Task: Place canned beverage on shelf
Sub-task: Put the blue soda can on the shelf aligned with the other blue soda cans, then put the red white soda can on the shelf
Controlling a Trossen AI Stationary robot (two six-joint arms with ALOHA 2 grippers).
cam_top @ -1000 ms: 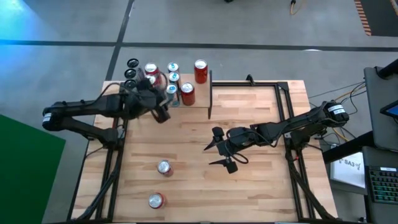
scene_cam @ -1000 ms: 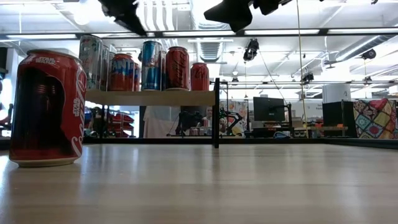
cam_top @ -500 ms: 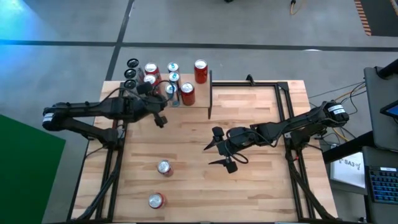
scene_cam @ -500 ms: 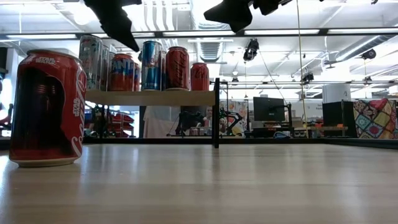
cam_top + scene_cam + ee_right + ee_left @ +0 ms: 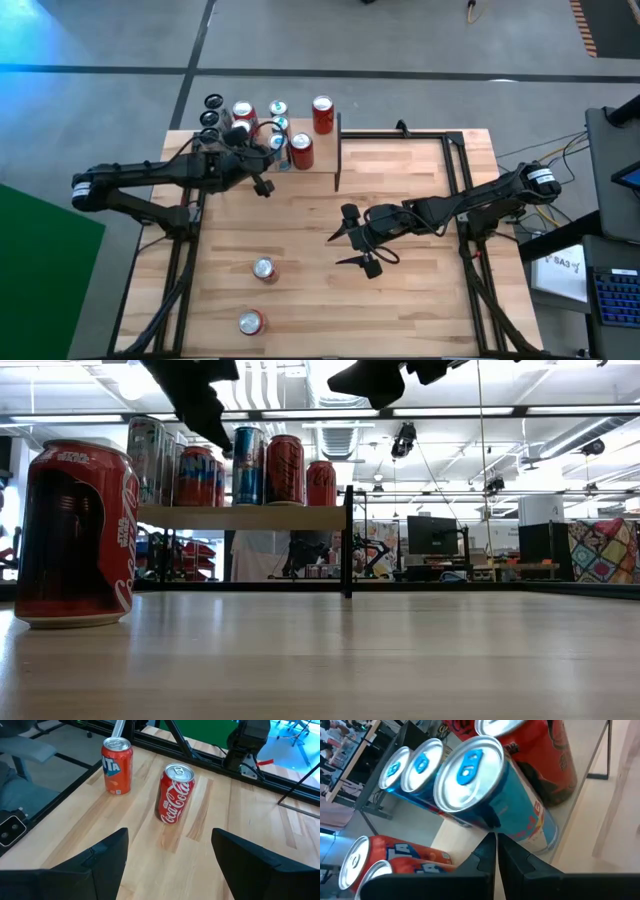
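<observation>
The shelf (image 5: 300,516) stands at the table's far left and bears several cans, among them a blue can (image 5: 490,795) and a red can (image 5: 542,757), all upright on their bases. My left gripper (image 5: 264,186) is shut and empty; it hovers just in front of the shelf's near edge, its tips (image 5: 496,851) pointing at the blue can's side. My right gripper (image 5: 356,240) hangs open over the table's middle. Two more cans stand upright on the table near the front left: a Coca-Cola can (image 5: 176,793) and an orange Fanta can (image 5: 116,765).
A thin black upright (image 5: 337,150) marks the shelf's right end. A black frame (image 5: 455,150) runs along the table's far and right edges. Bare wooden tabletop (image 5: 420,300) lies at the front right.
My left gripper has sunk a little beside the blue can on the shelf and shut with nothing between its fingers. The cans on the shelf stay standing.
</observation>
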